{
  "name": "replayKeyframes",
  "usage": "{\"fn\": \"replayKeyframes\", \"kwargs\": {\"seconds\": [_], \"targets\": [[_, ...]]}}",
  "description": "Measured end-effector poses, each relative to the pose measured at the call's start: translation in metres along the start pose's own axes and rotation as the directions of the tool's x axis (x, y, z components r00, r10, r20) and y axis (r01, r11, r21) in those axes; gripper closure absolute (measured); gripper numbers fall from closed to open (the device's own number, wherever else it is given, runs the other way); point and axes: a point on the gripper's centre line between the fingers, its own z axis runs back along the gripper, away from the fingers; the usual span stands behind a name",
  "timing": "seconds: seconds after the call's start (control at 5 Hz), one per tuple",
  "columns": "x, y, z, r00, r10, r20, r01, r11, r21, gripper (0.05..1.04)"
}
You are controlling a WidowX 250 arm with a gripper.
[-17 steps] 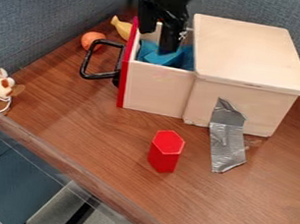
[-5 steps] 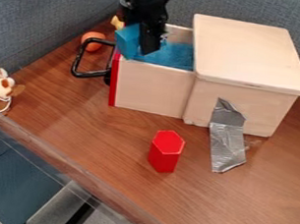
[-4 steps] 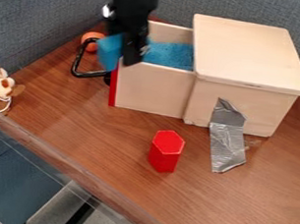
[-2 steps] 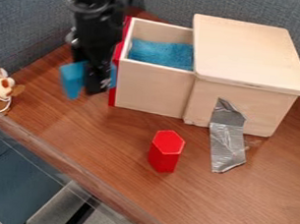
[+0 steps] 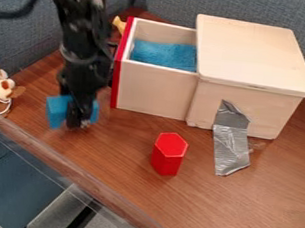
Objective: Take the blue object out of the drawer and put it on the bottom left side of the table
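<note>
Hand grips the blue object near the open drawer.

Drawer pale smooth wood; tape shiny, wrinkled.

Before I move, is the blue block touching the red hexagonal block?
Apart. The camera view shows bare tabletop between the blue block and the red hexagonal block.

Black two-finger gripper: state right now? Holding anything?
Gripper: closed on the blue block-shaped object, left of the open wooden drawer. Can't tell whether the block touches the brown wooden table.
</note>
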Motion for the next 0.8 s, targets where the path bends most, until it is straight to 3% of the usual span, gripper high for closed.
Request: {"fn": "replayKeyframes", "kwargs": {"seconds": [0.2,0.4,0.6,0.8], "targets": [[0.011,0.01,-0.013,0.992,-0.126,0.009,0.126,0.991,0.056,0.461],[0.018,0.018,-0.016,0.986,-0.166,0.021,0.164,0.983,0.083,0.41],[0.012,0.006,-0.013,0.988,-0.154,0.033,0.152,0.987,0.054,0.14],[0.011,-0.004,0.007,0.987,-0.147,0.071,0.146,0.989,0.022,0.076]]}}
